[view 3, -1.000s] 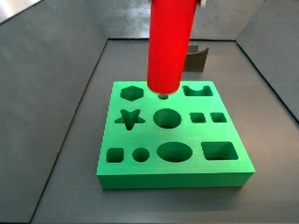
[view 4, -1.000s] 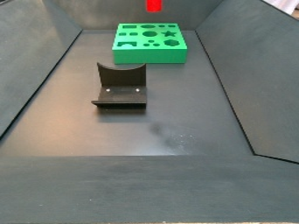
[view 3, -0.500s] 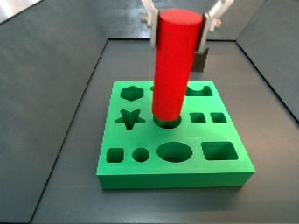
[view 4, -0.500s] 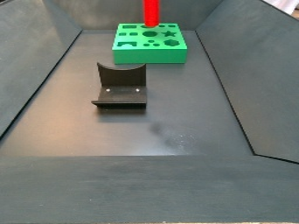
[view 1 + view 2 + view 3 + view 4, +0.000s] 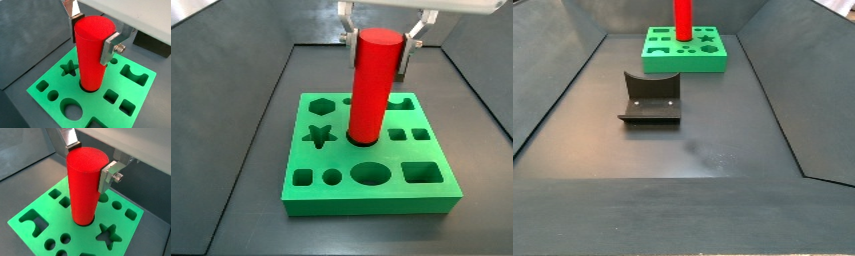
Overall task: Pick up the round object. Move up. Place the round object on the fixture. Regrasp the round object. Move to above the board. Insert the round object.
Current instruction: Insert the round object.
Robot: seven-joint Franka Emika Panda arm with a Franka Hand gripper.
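A: gripper [image 5: 380, 45] status?

B: Above the middle of the board [image 5: 432, 205]. Jaws are narrowed to the width of the round object [image 5: 369, 88] and sit at its upper end, one silver finger [image 5: 109, 48] on each side. In both wrist views the plates lie flat against the red surface, so it reads as a pinch.

A: peg orientation?

B: Upright, vertical in both side views. Lower end is at the round hole at the board's centre. In a wrist view the base [image 5: 82, 219] sits at the hole, with dark gap visible around part of it.

A: how deep?

B: Can't tell. The peg hides the hole floor in every view, and at least most of its length stands above the board.

A: second finger visible?

B: Partly. In a wrist view the far finger [image 5: 69, 139] shows only as a plate behind the peg top, and its pad is hidden. Contact on that side is probable, not confirmed.

A: fixture?

B: The fixture [image 5: 649, 98] stands on the dark floor [image 5: 714, 140], well apart from the board [image 5: 684, 50], nothing on it. In a side view it is mostly hidden behind the peg and gripper.

A: neighbours of the hole?

B: Star cutout [image 5: 319, 135] on one side, small square holes [image 5: 397, 134] on the other, large round hole [image 5: 370, 175] nearer the board's front edge. Peg touches none of them.
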